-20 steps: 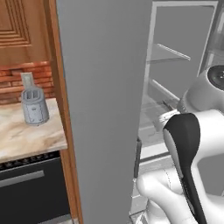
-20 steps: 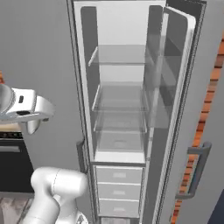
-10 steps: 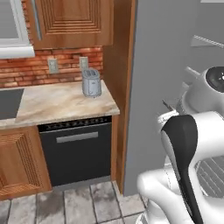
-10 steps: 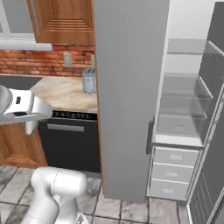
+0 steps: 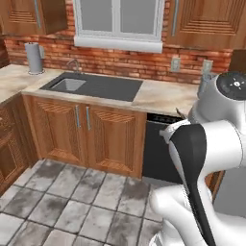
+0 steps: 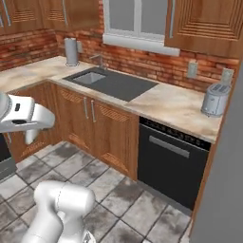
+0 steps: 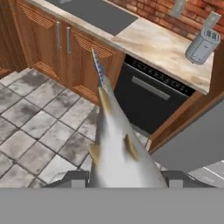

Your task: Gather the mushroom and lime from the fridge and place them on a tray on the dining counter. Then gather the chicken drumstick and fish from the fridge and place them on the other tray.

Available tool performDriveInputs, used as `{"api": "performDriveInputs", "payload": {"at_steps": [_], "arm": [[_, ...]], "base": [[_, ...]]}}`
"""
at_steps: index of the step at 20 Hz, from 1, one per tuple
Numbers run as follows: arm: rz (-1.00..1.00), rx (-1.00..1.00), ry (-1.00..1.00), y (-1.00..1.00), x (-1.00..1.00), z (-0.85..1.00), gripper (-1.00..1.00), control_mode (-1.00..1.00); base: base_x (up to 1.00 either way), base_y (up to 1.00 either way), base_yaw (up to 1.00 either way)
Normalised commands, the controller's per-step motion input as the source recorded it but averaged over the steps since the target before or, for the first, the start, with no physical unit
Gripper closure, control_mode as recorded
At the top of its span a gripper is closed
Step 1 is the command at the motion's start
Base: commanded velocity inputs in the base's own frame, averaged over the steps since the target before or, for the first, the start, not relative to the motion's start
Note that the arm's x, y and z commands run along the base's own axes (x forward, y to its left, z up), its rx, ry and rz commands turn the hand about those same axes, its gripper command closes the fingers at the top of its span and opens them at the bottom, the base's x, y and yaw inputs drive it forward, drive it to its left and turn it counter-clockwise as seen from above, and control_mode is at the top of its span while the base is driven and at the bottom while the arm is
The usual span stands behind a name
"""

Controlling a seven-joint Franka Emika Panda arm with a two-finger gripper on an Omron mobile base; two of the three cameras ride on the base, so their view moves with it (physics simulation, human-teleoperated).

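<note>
Hand view: one grey fish (image 7: 116, 144) sticks out from the gripper (image 7: 124, 177), whose two jaws are closed on its body, tail pointing toward the cupboard doors left of the black dishwasher (image 7: 151, 98). Left of the dishwasher are two wooden cupboard doors (image 6: 97, 128). Above those sits one sink (image 6: 111, 83). One toaster (image 6: 214, 99) stands on the counter (image 6: 178, 107), right of the sink.

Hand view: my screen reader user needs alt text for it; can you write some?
A grey fish is held between the pincer fingers, tail pointing away, above a grey tiled floor. Beyond it stand wooden cabinets, a black dishwasher and a toaster on the beige counter.
</note>
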Motion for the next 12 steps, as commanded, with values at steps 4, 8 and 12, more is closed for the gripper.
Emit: {"api": "performDriveInputs", "payload": {"at_steps": [4,8,12], "arm": [[0.00,0.00,0.00,0.00,0.00,0.00,1.00,1.00],[0.00,0.00,0.00,0.00,0.00,0.00,1.00,1.00],[0.00,0.00,0.00,0.00,0.00,0.00,1.00,1.00]], "base": [[-0.54,0.28,0.92],[-0.45,0.29,0.92],[-0.36,0.28,0.91]]}}
